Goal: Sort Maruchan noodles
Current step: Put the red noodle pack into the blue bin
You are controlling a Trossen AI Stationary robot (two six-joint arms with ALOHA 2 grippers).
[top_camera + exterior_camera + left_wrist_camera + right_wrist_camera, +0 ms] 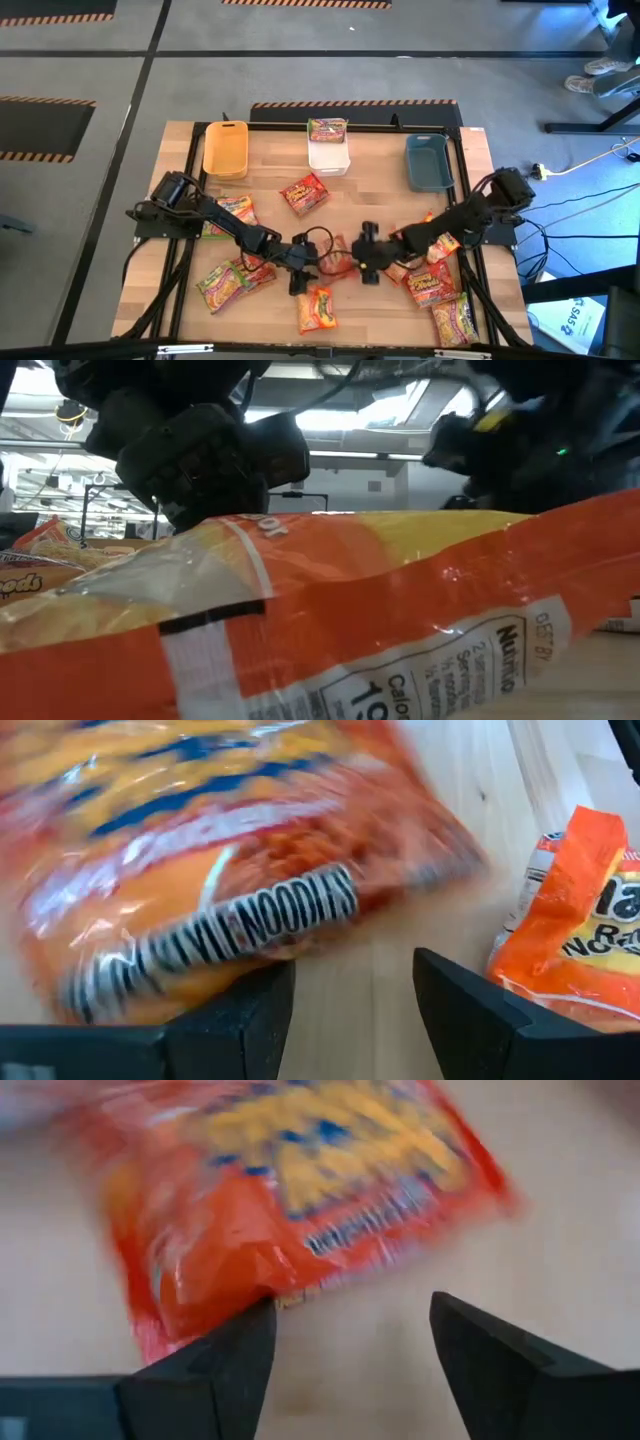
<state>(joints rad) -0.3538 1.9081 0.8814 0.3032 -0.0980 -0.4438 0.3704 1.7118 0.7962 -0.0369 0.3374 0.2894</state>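
Observation:
Several Maruchan packets lie flat on the wooden table. One red-orange packet (336, 258) sits between my two grippers near the table's middle. My left gripper (298, 270) is open just to its left. In the left wrist view an orange packet (230, 870) lies right before the open fingers (355, 980), with another packet (580, 920) to one side. My right gripper (368, 258) is open just right of the middle packet, and the right wrist view shows that packet (300, 1190) ahead of its fingers (350, 1315). One packet (328, 128) rests in the white bin. My left gripper has one fingertip (255, 995) at the orange packet's printed edge (250, 925); I cannot tell whether it touches. My right gripper has one fingertip (250, 1330) at the red-orange packet's corner (225, 1275); whether they touch cannot be told either.
A yellow bin (225, 150), a white bin (328, 160) and a teal bin (430, 165) stand along the far edge. More packets lie at the left (235, 212), near left (228, 283), near middle (317, 308) and near right (440, 290). One packet (350, 620) fills the low view.

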